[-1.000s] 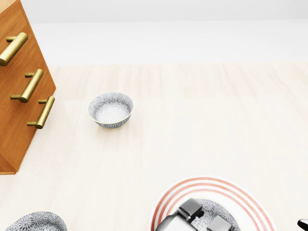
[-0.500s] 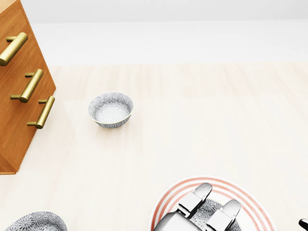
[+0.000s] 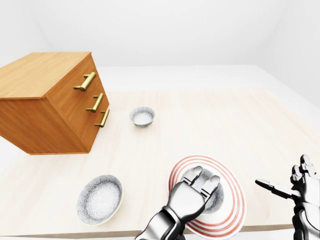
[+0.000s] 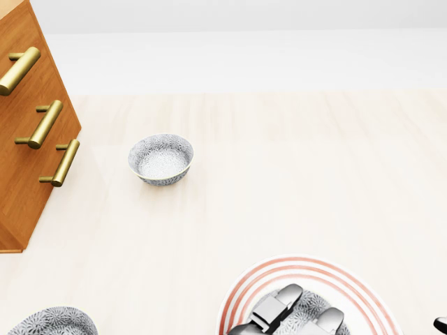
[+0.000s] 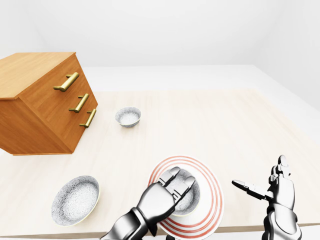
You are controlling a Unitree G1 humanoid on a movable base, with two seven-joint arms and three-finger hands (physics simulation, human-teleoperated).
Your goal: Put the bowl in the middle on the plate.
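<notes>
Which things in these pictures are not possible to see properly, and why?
Left-eye view: the left hand covers most of the bowl on the plate; contact unclear.
Head view: bottom edge cuts the plate and the near bowl.
Head view: only a tip of the right hand shows.

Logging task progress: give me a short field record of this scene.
left hand: open, fingers lying over the patterned bowl
patterned bowl: resting on the striped plate
right hand: open, empty, at right edge
upper bowl: beside the drawer chest
lower-left bowl: on the table
</notes>
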